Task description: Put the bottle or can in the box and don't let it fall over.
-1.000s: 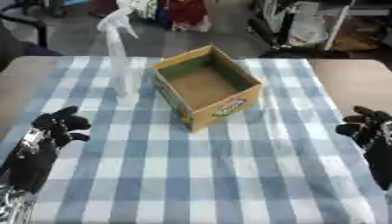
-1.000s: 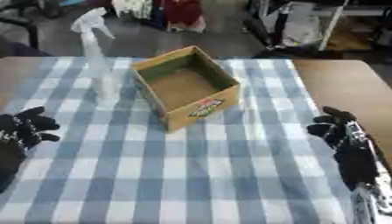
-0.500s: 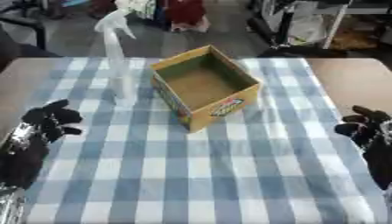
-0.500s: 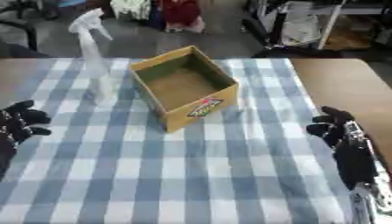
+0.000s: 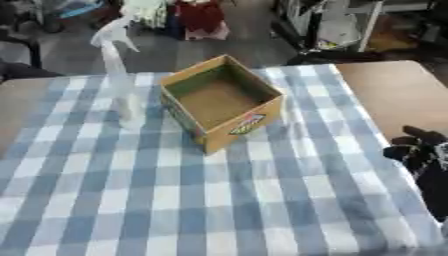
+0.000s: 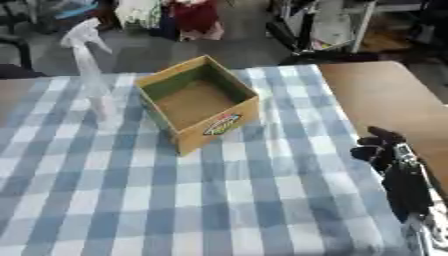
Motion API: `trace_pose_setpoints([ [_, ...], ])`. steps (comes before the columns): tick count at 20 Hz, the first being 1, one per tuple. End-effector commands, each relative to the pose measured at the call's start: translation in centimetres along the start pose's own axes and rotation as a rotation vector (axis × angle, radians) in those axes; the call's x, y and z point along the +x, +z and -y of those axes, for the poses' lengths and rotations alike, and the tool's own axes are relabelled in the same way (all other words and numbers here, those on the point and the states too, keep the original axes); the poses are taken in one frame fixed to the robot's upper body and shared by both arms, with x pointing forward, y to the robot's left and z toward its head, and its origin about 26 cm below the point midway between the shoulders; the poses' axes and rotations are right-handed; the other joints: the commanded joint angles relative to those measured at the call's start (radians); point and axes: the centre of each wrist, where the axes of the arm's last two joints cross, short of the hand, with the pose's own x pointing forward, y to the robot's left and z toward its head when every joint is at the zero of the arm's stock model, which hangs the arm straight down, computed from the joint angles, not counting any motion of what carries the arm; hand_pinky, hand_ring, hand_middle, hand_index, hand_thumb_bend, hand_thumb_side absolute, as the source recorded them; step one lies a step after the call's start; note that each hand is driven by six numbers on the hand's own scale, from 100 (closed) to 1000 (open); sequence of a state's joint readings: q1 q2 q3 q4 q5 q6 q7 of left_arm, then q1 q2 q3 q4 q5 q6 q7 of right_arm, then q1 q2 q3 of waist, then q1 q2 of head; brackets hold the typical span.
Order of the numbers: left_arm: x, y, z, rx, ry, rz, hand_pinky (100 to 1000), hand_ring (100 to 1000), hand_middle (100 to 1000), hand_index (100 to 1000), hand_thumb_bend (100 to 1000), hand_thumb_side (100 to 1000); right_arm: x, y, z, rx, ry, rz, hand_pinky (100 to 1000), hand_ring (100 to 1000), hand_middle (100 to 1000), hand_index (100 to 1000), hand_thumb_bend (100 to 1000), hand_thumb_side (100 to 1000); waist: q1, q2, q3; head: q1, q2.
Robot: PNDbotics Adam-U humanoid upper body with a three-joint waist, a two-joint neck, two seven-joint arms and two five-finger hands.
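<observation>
A clear spray bottle [image 5: 117, 75] with a white trigger head stands upright on the blue-and-white checked cloth [image 5: 219, 200], just left of the box. The open cardboard box [image 5: 242, 125] sits turned at an angle near the cloth's far middle, and its inside is bare. My right hand [image 6: 386, 152] rests at the right edge of the cloth, fingers relaxed and pointing left, holding nothing, well apart from the box. My left hand shows in neither view.
Bare brown tabletop [image 5: 394, 95] lies right of the cloth, and a strip of it shows at the far left. Chairs, bags and other clutter stand on the floor beyond the table's far edge.
My left hand has slid out past the left edge of both views. The bottle, the box and my right hand have stayed in place.
</observation>
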State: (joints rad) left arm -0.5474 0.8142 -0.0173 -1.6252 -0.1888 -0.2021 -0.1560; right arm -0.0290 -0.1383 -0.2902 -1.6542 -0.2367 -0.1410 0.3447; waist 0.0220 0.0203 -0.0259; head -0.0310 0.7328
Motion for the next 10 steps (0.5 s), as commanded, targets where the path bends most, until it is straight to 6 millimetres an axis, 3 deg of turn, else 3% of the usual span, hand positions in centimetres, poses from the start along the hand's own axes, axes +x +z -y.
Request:
trace_pose_setpoints([
  [1,-1.7,-2.0,-2.9,-0.083,-0.197,-0.028,815,804,799,953,100,828,1.1,-0.6,0.4,0.033,0.037,0.025,747,645,625,804,100,795,0.0,-0.013,-0.011,0.008,-0.015],
  [6,-4.9,-6.0,-2.6,-0.244,-0.324,-0.063,852,818,824,964,106,907,1.0,-0.7,0.4,0.05,0.041,0.023,747,644,625,804,100,801,0.003,-0.006,-0.059,0.03,-0.022],
  [10,-7.2,-7.1,-1.5,-0.37,-0.347,-0.121,855,818,826,966,132,943,1.0,-0.9,0.3,0.062,0.039,0.029,747,644,625,804,100,802,0.003,0.003,-0.085,0.045,-0.027],
])
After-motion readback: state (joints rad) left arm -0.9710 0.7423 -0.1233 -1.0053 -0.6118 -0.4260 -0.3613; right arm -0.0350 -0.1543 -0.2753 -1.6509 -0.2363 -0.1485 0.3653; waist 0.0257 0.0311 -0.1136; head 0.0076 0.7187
